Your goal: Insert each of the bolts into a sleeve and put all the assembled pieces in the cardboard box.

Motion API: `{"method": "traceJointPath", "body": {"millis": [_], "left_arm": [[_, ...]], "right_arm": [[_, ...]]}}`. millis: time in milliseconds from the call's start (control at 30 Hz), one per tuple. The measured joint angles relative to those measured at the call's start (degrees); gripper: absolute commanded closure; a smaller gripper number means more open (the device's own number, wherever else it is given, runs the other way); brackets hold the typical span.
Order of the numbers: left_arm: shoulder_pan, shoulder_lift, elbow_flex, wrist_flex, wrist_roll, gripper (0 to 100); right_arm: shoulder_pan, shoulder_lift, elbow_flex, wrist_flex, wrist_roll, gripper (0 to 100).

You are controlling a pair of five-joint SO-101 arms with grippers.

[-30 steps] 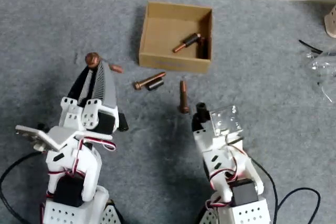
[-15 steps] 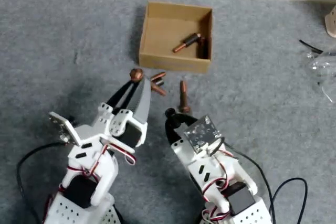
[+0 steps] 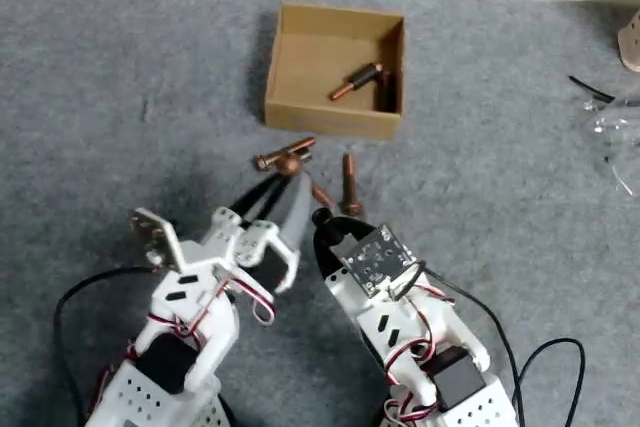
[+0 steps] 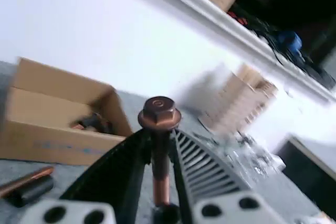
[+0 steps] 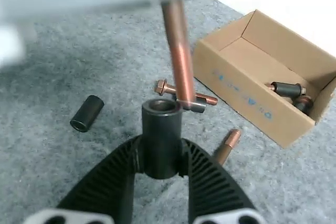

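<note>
The left gripper (image 4: 158, 139) is clamping a copper bolt (image 4: 160, 157) by its shaft. The bolt's long axis is slanting, with the hex head pointing up and far-left and the threaded tip pointing down. The right gripper (image 5: 161, 153) is squeezing a black sleeve (image 5: 160, 136), which is standing upright with its mouth facing up. The tip is still in the air, just short of the mouth; it is not yet inside. The cardboard box (image 3: 333, 123) is sitting far of both grippers, holding an assembled piece (image 3: 358, 79), and the blue print on its near wall is too small to make out. Two loose bolts (image 3: 349, 181) (image 3: 272, 157) and a loose sleeve (image 5: 87, 113) are lying on the grey carpet (image 3: 120, 77) between the grippers and the box. The carpet is stretching wide to the left.
</note>
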Motion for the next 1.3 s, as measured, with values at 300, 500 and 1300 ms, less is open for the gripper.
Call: {"method": "traceJointPath", "body": {"millis": [300,500,1300], "left_arm": [[4.7,0.1,0.2,0.0,-6.2,99],[3.3,0.1,-0.1,0.0,-6.2,99],[2.6,0.0,-9.0,17.8,-1.4,99]], "right_arm": [[0.4,0.0,0.0,0.1,0.1,99.5],[1.0,0.0,0.0,0.1,0.2,99.5],[4.7,0.0,4.0,-4.5,0.2,99.5]]}}
